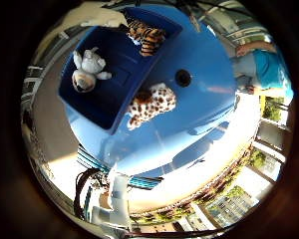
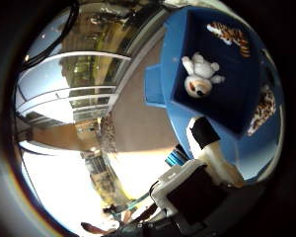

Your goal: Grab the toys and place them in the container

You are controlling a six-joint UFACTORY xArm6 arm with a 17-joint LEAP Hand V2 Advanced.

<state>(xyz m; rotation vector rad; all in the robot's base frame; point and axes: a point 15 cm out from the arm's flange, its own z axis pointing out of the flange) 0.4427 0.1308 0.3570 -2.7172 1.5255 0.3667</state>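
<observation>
The little finger side view takes in the whole round blue table [image 1: 209, 84] with its dark centre hole [image 1: 183, 77], and on it the dark blue container [image 1: 114, 107], well below and away from the palm. This view alone shows the spotted leopard toy [image 1: 152, 103] in full: it lies on the tabletop just outside the container, touching or overlapping the container's rim. A person's arm [image 1: 256, 47] in a blue sleeve shows at the far edge of the table, not touching any toy.

The thumb side view looks more steeply into the container and shows its walls from the inside. Here the leopard toy is mostly visible, just outside the container. This view also shows the floor beside the table, glass railings, and far more of the hand [image 2: 207, 163]: a white and black finger reaches out from the palm over the near edge of the table, straight rather than curled, with nothing in it. The hand looks released; no toy lies near the palm.

Container contents: a white stuffed animal with a brown face [image 1: 88, 69] lies on the container floor, about mid-bin. A striped tiger toy [image 1: 145, 37] rests at the far wall of the container, lying inside on the container floor.
</observation>
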